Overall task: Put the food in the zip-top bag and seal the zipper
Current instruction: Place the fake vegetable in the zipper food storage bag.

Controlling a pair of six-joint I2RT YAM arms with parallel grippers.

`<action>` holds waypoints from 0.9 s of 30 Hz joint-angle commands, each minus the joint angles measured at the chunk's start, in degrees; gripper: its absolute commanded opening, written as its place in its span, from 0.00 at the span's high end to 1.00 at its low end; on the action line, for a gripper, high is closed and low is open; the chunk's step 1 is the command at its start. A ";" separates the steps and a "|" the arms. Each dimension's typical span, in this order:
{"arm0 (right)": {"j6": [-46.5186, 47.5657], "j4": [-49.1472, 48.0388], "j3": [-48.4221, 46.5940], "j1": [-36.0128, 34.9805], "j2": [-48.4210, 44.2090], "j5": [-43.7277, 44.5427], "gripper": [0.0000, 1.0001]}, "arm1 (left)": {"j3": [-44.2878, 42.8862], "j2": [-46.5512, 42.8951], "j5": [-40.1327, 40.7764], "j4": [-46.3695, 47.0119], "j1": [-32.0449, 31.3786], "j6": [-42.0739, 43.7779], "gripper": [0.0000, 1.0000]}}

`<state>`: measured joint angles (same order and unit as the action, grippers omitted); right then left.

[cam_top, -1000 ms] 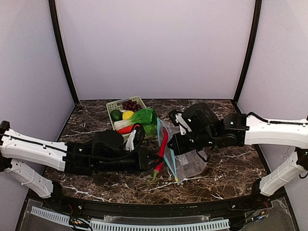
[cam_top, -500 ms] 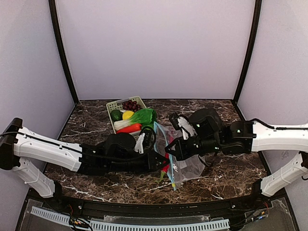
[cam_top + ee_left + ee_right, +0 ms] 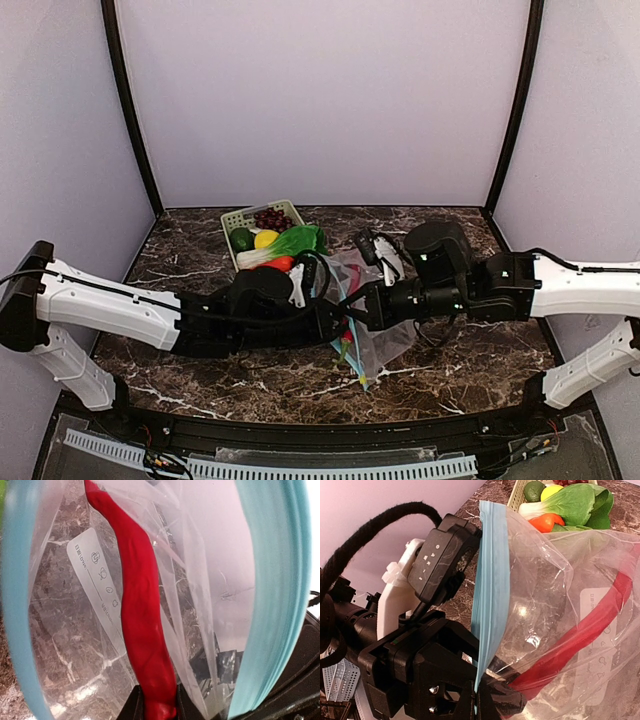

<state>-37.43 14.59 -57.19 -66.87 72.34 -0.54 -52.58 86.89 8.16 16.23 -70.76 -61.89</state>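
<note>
Above mid tabletop (image 3: pixel 460 230), with the left pincer (image 3: pixel 158 705) nipped nearly shut on a stiff, light chilli (image 3: pixel 142 605) inside the bag (image 3: pixel 392 336) and the right pincer (image 3: pixel 354 304) clamped on its limp, slippery rim, best pinch film beside the zipper (image 3: pixel 491 595).

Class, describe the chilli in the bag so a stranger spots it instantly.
On the marble table, find the clear zip-top bag. Inside its blue-edged mouth the left gripper holds a long red chilli, the only food inside the plastic.

Clear crinkly plastic zip-top bag (image 3: pixel 202 575), glossy red chilli pepper (image 3: pixel 143 630), polished marbled table (image 3: pixel 188 250)
</note>
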 commanded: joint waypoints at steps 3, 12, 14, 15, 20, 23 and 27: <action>-3.08 -1.55 0.50 -0.98 0.42 -0.59 1.00 | -4.27 2.25 -0.72 -4.40 1.24 3.35 0.92; -4.98 -0.84 -0.45 -0.93 0.20 3.55 1.00 | -5.98 3.90 0.33 -4.25 1.15 5.20 0.84; -6.34 -0.44 -0.02 -0.97 -0.18 4.67 1.00 | -6.36 3.78 -0.01 -5.12 1.14 6.10 0.78; -7.01 -0.30 0.24 -0.98 -0.40 5.22 1.00 | -6.42 3.63 -0.13 -5.21 1.10 6.32 0.73; -10.65 0.36 1.44 -0.80 -1.50 7.01 1.00 | -6.17 2.20 -1.02 -6.38 1.23 7.34 0.50; -12.20 0.99 2.04 -0.29 -2.21 7.94 1.00 | -6.89 -0.07 -1.99 -8.70 1.24 9.18 0.39; -12.54 1.44 2.66 0.65 -2.92 8.26 1.00 | -8.23 -3.56 -5.66 -13.63 1.24 11.50 0.32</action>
<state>-48.14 16.36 -55.59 -66.94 70.50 6.13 -57.58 89.06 6.81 6.22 -69.04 -53.98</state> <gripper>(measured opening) 0.005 0.661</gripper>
